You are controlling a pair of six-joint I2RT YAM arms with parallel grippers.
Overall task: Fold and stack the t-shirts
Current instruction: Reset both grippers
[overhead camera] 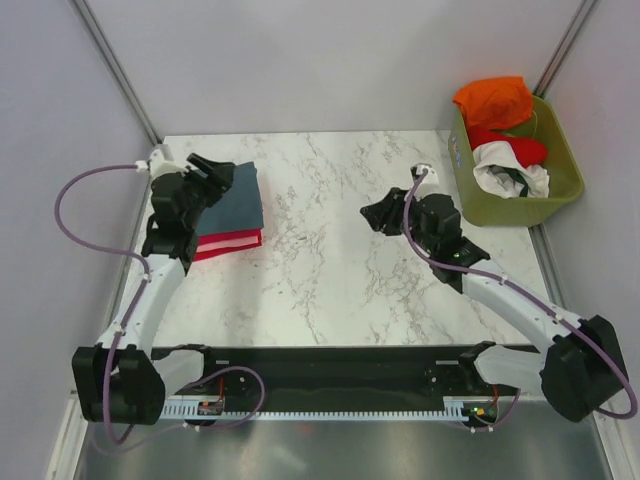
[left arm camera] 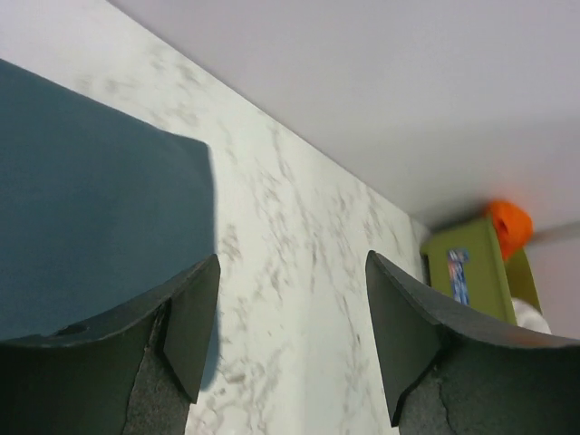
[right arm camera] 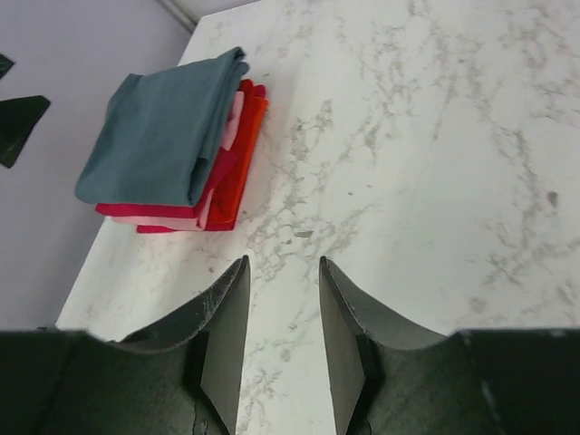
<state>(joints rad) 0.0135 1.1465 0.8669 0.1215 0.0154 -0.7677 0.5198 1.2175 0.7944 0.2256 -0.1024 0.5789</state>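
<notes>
Lying atop crimson t-shirt (overhead camera: 228, 243), folded blue-grey t-shirt (overhead camera: 240, 198), long axis left-to-right

Bright, even light, soft shadows on the table (overhead camera: 330, 250), left wrist view slightly blurred — basket (left arm camera: 462, 272) soft-edged.

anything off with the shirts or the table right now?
Nothing spilled or damaged. Two minor things: the blue-grey tee lies skewed on the red tees, so their edges stick out along one side, and the orange tee bulges above the rim of the basket.
</notes>
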